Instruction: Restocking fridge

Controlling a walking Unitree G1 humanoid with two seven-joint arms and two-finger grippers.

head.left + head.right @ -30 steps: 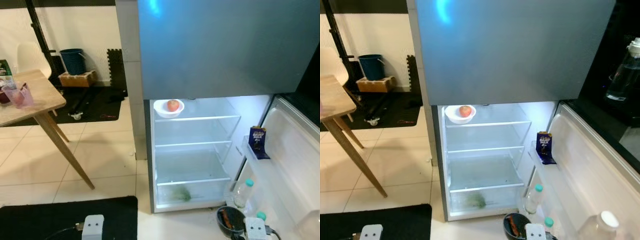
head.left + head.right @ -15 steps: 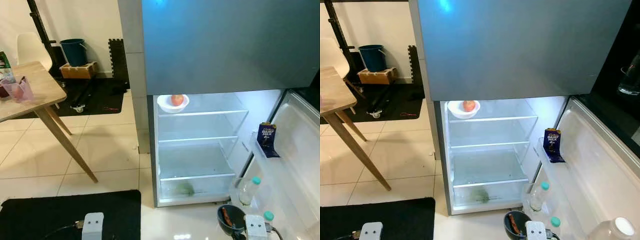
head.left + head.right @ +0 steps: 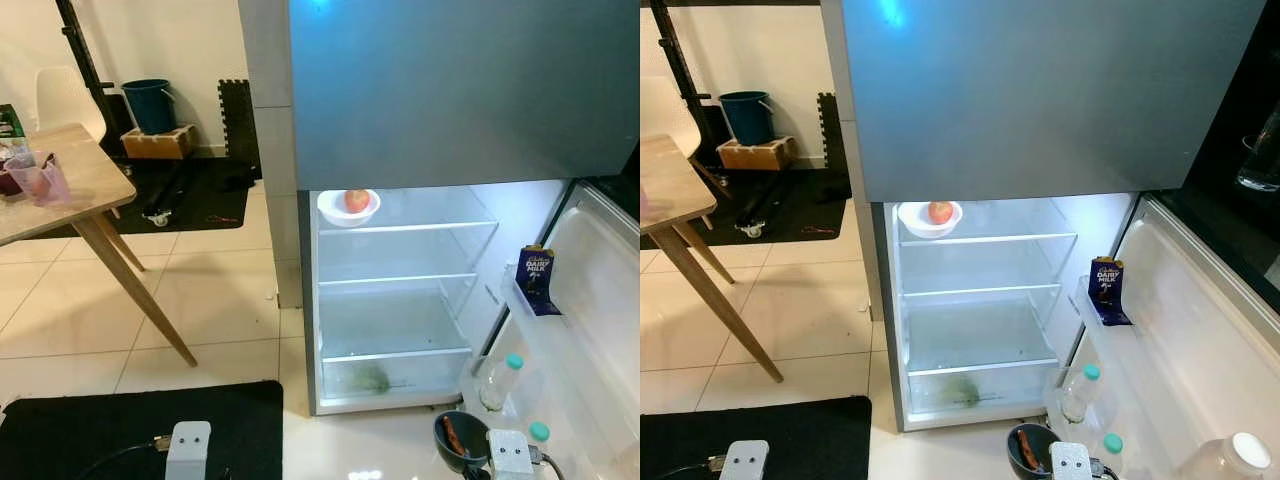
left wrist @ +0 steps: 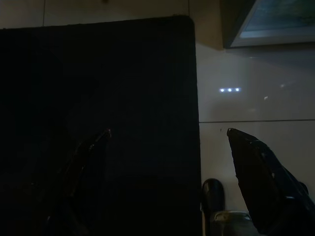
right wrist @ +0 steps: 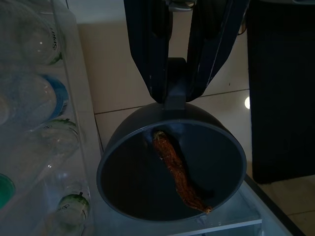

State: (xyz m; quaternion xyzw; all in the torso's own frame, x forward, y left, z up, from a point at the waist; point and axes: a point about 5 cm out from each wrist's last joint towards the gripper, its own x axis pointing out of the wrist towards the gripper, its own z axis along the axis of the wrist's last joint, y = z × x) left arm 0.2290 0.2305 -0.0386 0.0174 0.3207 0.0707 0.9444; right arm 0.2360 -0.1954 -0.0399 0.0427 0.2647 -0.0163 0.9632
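The fridge stands open before me, its lower door swung out to the right. On the top shelf sits a white bowl with an apple in it. Something green lies in the bottom drawer. My right gripper is shut on the handle of a dark bowl that holds a reddish-brown chili. That bowl hangs low in front of the fridge's right corner. Over the black mat, my left gripper is open and holds nothing.
The door racks hold a purple chocolate pack and clear bottles with teal caps. A wooden table with a pink cup stands at the left. A blue bucket and a box sit by the far wall.
The camera has shifted, so the fridge sits slightly higher and more to the right in the picture. The bowl stays in my right gripper. Nothing inside the fridge moved.
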